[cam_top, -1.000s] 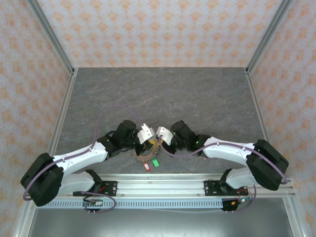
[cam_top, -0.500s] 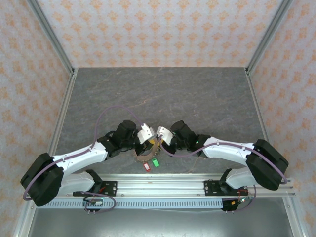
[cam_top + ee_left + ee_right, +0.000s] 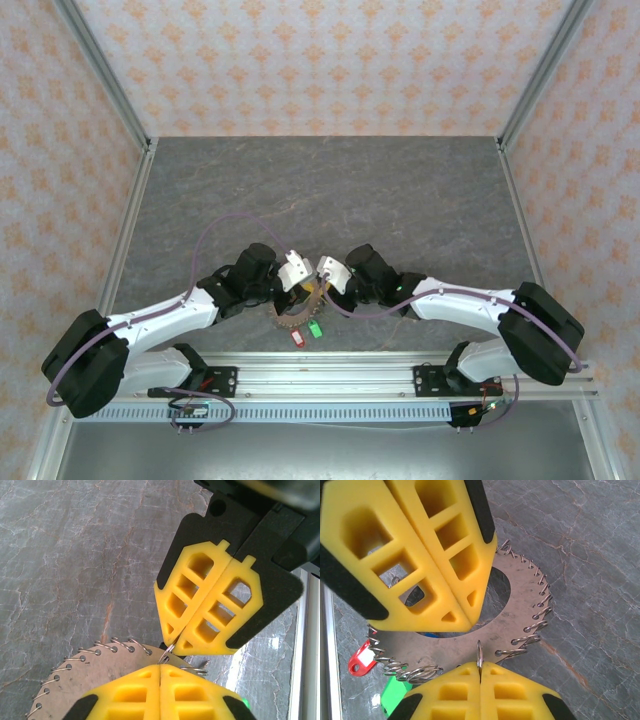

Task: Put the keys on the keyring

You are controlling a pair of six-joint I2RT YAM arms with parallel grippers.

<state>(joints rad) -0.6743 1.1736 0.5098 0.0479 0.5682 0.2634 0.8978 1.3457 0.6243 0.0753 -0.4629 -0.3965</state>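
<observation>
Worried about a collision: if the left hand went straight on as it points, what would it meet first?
Probably the right hand, shut and almost tip to tip with the left hand above the keyring; depth is unclear.

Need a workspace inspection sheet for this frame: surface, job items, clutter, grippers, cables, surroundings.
Surface: grey marbled stone tabletop, no damage seen.
Job's things: flat grey-brown metal keyring with wire loops along its rim, between the grippers; red-tagged key and green-tagged key by its rim.
Clutter: nothing seen.
Grippers: left gripper shut, tip over the keyring's inner edge, its grip unclear; right gripper shut on a small wire loop.
Cables: purple cables along both arms, off the keyring.
Surroundings: orange-patterned walls, aluminium frame posts.
</observation>
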